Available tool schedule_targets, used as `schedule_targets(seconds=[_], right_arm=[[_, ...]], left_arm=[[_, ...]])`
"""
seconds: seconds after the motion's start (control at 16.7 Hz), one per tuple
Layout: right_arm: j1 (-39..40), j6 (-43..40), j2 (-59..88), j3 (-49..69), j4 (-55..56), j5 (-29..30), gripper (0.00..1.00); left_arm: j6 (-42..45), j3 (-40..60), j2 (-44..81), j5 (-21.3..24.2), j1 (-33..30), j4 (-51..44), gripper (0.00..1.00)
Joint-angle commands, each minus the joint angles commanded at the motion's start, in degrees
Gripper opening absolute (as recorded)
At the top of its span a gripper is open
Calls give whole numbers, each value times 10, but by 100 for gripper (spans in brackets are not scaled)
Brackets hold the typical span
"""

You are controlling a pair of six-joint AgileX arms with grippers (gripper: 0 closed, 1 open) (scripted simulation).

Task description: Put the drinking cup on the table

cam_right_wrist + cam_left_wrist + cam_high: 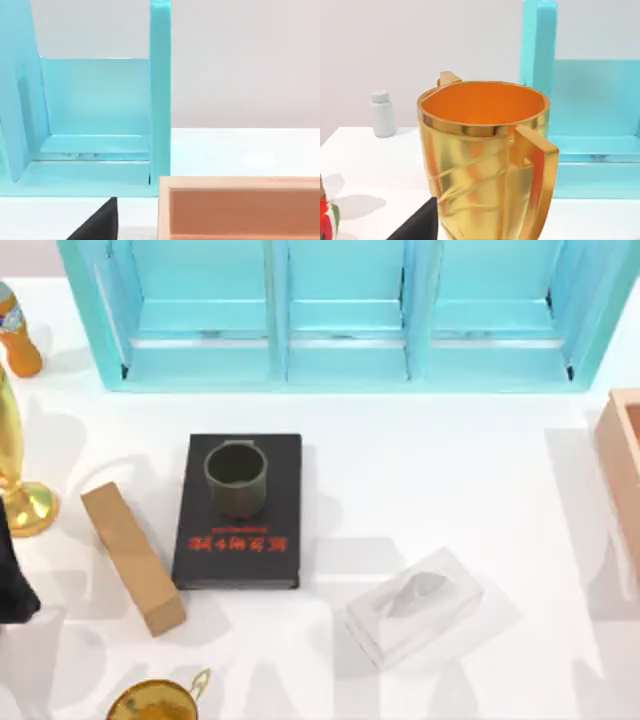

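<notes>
Looking down, the top view shows the drinking cup (236, 480) standing upright on the far half of a black book (240, 510), which lies flat on the white surface (450, 480). A tan block (132, 558) lies just left of the book, and a clear tissue box (414, 606) sits to its near right. Bare surface stretches between the book and the turquoise cabinet (345, 315) along the far edge. A tall gold goblet (15, 470) and part of the dark left arm (14, 575) sit at the left edge.

The left wrist view adds a shiny gold handled cup (485, 160) close up and a white bottle (382, 113) behind it; whether the left pincer is open or closed cannot be told.

The right wrist view adds a wooden box (240, 207) beside the cabinet's end; the right pincer's state cannot be told either.
</notes>
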Motion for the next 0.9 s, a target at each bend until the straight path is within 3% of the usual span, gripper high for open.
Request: schedule_targets(seconds=[0.42, 0.66, 0.9], right_arm=[[41, 19, 54, 79, -39, -4, 100], [113, 64, 188, 252, -116, -11, 100], [185, 130, 392, 511, -214, -6, 100]], left_arm=[[0, 0, 0, 0, 0, 0, 100], [0, 0, 0, 0, 0, 0, 100], [0, 0, 0, 0, 0, 0, 100]])
